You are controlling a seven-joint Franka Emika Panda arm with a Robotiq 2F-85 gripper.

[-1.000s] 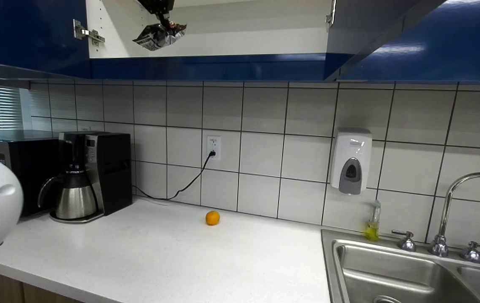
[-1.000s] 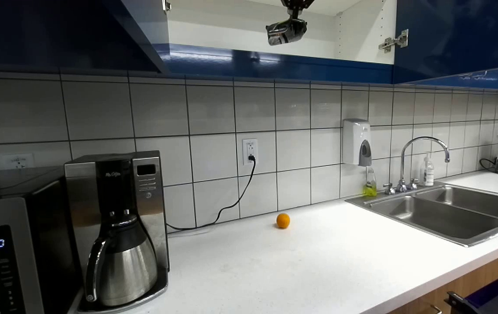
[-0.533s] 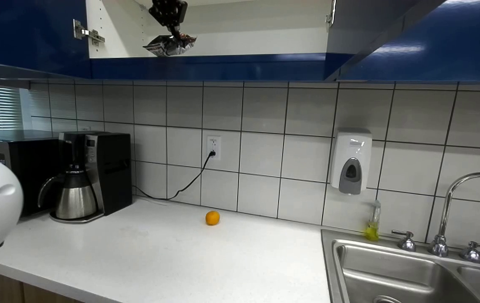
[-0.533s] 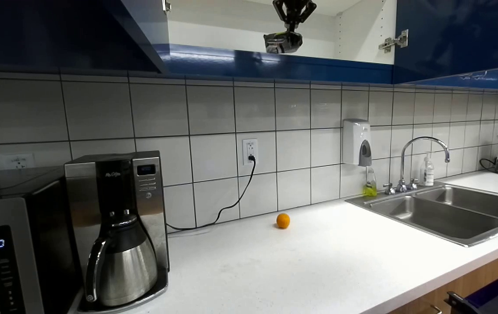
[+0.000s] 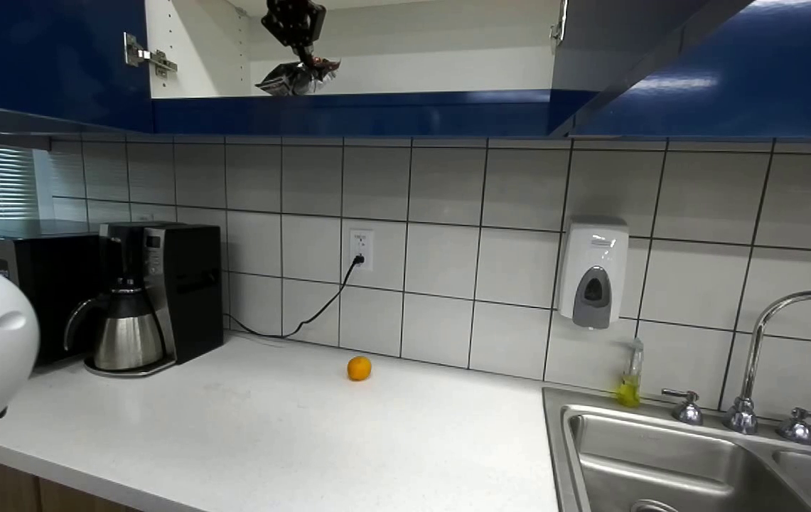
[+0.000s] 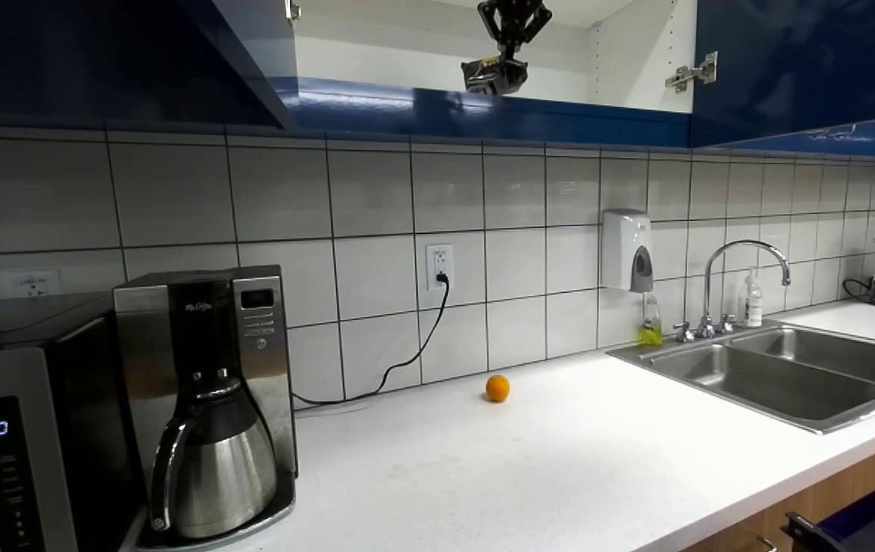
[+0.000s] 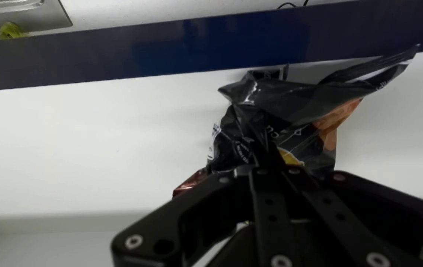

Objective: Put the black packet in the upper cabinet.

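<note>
The black packet point(image 7: 285, 100), crumpled and shiny with orange and yellow print, is pinched between the fingertips of my gripper point(image 7: 268, 152). In both exterior views the gripper point(image 5: 308, 57) hangs down into the opening of the upper cabinet point(image 5: 441, 67), which has blue doors swung wide and a whitish interior. The packet's underside meets the top of the cabinet's blue front edge in an exterior view point(image 6: 487, 77), so its lowest part seems hidden there. Below it the wrist view has the white cabinet floor point(image 7: 85, 141); whether the packet touches it I cannot tell.
The blue front edge point(image 7: 211, 46) of the cabinet runs close by the packet. Open doors point(image 5: 43, 57) flank the opening. Below are a counter with an orange ball point(image 5: 359, 368), a coffee maker point(image 6: 211, 406), a soap dispenser point(image 5: 593, 274) and a sink point(image 6: 790, 376).
The gripper has come down and shifted sideways with the packet, right in one picture and left in its counterpart. The packet has sunk to the cabinet's front edge. Movement slowed over the last half second.
</note>
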